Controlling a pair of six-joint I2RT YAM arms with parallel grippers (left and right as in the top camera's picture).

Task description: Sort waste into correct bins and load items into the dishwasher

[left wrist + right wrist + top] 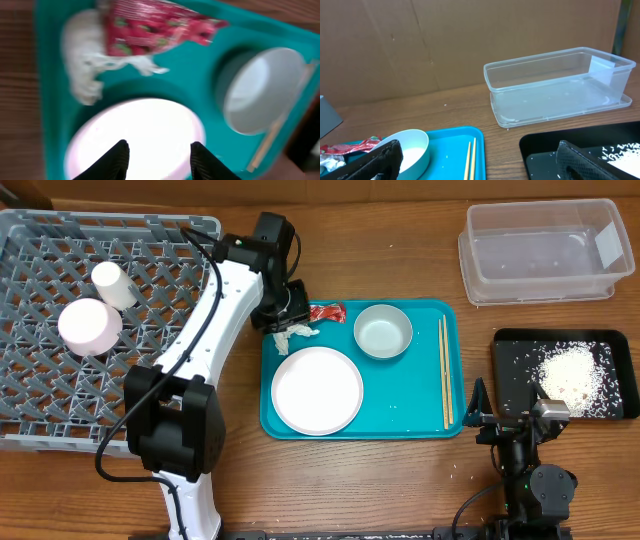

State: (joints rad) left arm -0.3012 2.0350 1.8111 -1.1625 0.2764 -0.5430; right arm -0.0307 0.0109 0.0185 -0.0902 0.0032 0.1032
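Note:
My left gripper [283, 312] hovers over the teal tray's far left corner; in the left wrist view its fingers [119, 159] stand open, empty, above the small white plate [145, 130]. Just beyond lie the red wrapper [155, 27] and the white tissue wad [82, 60], also seen from overhead as wrapper [327, 312] and tissue [293, 336]. The grey-green bowl [383, 332] sits on the tray to the right. A white cup [110, 283] and a pinkish round dish [90, 325] rest in the grey rack [40, 400]. The clear tub [545, 250] stands far right. My right gripper [510, 412] is open and empty.
The teal tray [400, 415] also carries a pair of chopsticks [444, 370]. A black tray [515, 355] with a heap of white grains lies right of it, under my right gripper. Brown cardboard walls the far side of the table in the right wrist view.

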